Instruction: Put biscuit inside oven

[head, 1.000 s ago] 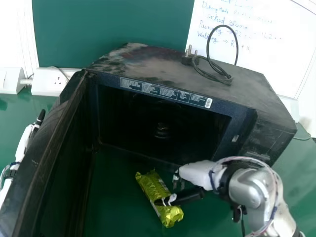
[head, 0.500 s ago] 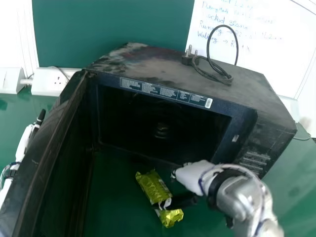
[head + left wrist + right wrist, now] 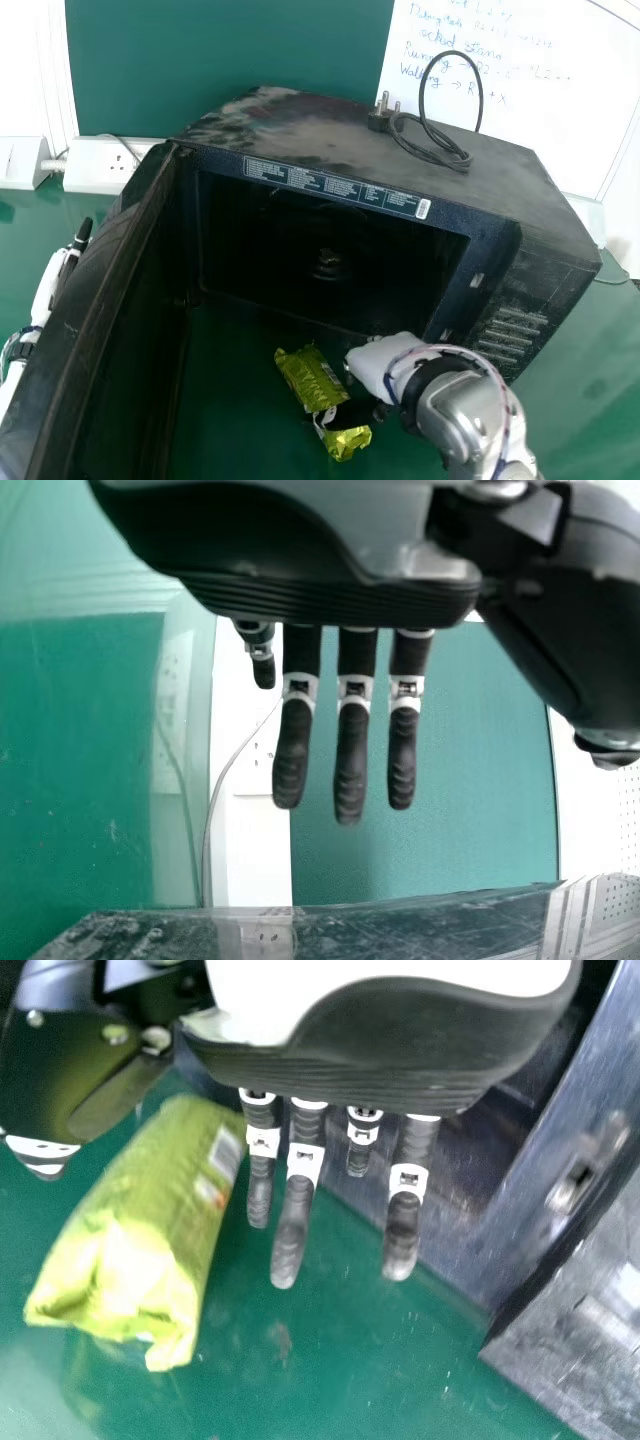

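The yellow-green biscuit packet [image 3: 308, 378] lies on the green table in front of the black oven [image 3: 300, 140], whose door [image 3: 90, 290] stands open. My right hand [image 3: 380, 361] is at the packet's right side, its dark thumb across the packet's lower part. In the right wrist view, the right hand [image 3: 292, 1220] has its fingers straight, and the packet [image 3: 150, 1220] lies between them and the thumb; contact is hard to tell. My left hand [image 3: 68, 262] is outside the door at the far left; in the left wrist view the left hand [image 3: 351, 750] is open with straight fingers.
A black cable with a plug [image 3: 432, 150] rests on top of the oven. White sockets [image 3: 105, 166] line the wall behind, beside a whiteboard [image 3: 540, 110]. The oven's right front frame [image 3: 500, 1245] is close to the right hand.
My right hand and forearm have shifted left and slightly down in the head view, exposing more of the oven's right front. The packet and left hand have stayed in place.
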`<state>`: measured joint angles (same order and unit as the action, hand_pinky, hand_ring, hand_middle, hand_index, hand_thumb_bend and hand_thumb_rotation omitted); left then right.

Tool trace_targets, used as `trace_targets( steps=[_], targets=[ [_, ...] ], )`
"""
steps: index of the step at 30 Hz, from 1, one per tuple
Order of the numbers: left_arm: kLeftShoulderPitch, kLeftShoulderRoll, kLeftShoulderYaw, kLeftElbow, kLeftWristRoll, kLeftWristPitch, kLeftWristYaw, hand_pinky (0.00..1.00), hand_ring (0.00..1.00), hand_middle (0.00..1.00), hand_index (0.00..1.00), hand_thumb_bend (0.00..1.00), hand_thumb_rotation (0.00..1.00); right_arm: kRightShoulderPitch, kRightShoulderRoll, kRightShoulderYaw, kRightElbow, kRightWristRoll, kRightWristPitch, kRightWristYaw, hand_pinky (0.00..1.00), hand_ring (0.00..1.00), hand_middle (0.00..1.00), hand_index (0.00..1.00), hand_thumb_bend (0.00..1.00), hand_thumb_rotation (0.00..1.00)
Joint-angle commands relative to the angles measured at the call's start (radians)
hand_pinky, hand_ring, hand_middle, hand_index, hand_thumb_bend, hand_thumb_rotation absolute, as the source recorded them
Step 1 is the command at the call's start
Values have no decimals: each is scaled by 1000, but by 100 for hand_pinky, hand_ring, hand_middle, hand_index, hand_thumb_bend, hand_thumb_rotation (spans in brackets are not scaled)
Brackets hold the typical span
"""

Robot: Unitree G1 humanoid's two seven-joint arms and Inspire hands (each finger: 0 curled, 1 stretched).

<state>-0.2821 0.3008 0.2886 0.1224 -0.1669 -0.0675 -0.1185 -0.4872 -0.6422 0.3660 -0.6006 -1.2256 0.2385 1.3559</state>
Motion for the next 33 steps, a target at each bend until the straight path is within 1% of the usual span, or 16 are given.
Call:
trace_targets(
  steps=[1, 3, 5, 7, 8, 10, 14, 16, 19, 22, 24, 26, 27, 29, 31, 33],
  targets=[
    [14, -2, -4, -4, 6, 2, 2, 23, 29, 38, 48, 52, 6, 4, 29, 14, 15, -33, -15, 15, 30, 40, 46, 80, 98, 68],
    [13, -3, -3, -3, 4, 1, 1, 23, 29, 38, 48, 52, 6, 4, 53, 17, 24, -64, -21, 26, 29, 39, 44, 83, 99, 67],
    [12, -3, -4, -1, 3, 0, 0, 23, 29, 38, 48, 52, 6, 10, 70, 13, 28, -84, -30, 22, 29, 40, 45, 84, 100, 67],
    [13, -2, -5, -3, 8, 1, 3, 23, 29, 38, 48, 52, 6, 16, 82, 8, 33, -96, -42, 15, 29, 39, 46, 82, 99, 67],
    [13, -2, -4, -4, 7, 3, 4, 23, 29, 38, 48, 52, 6, 18, 86, 10, 37, -105, -49, 14, 30, 41, 47, 81, 99, 68],
    [13, -3, -2, -5, 1, 4, 0, 22, 28, 38, 48, 52, 6, 18, 95, 18, 50, -128, -66, 18, 36, 48, 52, 81, 99, 69],
    [13, -1, -3, -1, 4, -6, -2, 22, 28, 38, 48, 52, 6, 24, 122, 37, 79, -185, -94, 11, 41, 53, 59, 81, 97, 71],
    [13, -1, -3, 0, 4, -6, -2, 22, 28, 38, 48, 52, 6, 27, 135, 46, 92, -218, -109, 3, 40, 52, 58, 81, 98, 74],
    [13, 0, -3, -3, 5, 1, -1, 23, 29, 38, 48, 52, 6, 36, 156, 55, 106, -263, -124, -15, 39, 51, 56, 81, 97, 75],
    [12, -1, -3, 1, 3, -2, -2, 23, 29, 38, 48, 52, 6, 56, 170, 64, 116, -310, -142, -52, 34, 45, 52, 80, 97, 76],
    [12, -1, -4, 0, 7, 0, 2, 23, 29, 38, 48, 52, 6, 67, 182, 68, 127, -337, -151, -64, 33, 43, 51, 80, 96, 76],
    [13, -1, -4, -4, 8, 2, 3, 23, 29, 38, 48, 52, 6, 70, 188, 77, 140, -366, -167, -70, 34, 44, 51, 79, 97, 78],
    [14, -2, -4, -5, 7, 1, 1, 23, 29, 38, 48, 52, 6, 74, 189, 82, 144, -378, -175, -79, 34, 43, 52, 78, 98, 80],
    [15, -2, -4, -7, 5, 2, 0, 23, 29, 38, 48, 52, 6, 88, 188, 90, 143, -401, -192, -105, 34, 44, 54, 77, 99, 82],
    [15, -3, -4, -9, 6, 6, 4, 23, 29, 38, 48, 52, 6, 101, 190, 96, 142, -423, -206, -128, 34, 46, 57, 76, 95, 81],
    [14, -3, -3, -5, 4, 2, 1, 23, 29, 38, 48, 52, 6, 117, 182, 100, 138, -440, -228, -164, 34, 46, 58, 76, 92, 80]
  ],
)
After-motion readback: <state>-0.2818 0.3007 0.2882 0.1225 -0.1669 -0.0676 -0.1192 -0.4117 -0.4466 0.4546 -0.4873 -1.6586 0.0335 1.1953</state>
